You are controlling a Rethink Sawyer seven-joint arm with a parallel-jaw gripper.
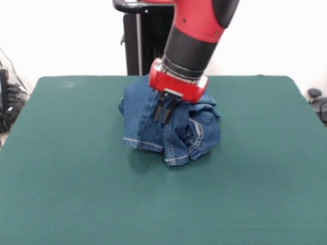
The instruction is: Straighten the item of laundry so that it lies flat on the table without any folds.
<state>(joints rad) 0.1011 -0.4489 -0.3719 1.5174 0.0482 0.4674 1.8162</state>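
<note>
— Premises type?
— Robotics lab: red and black arm (196,35) on a black pedestal (140,41), green-covered table (66,178) beneath the gripper (163,113), bare white wall behind.

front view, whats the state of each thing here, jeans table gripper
jeans: bunched in a crumpled heap, legs folded over, hems showing at the front, not flat
table: green cloth smooth, jeans heap resting near its middle toward the far side
gripper: lowered over the top of the heap, dark fingers close together against the denim; whether they pinch cloth is unclear
</note>
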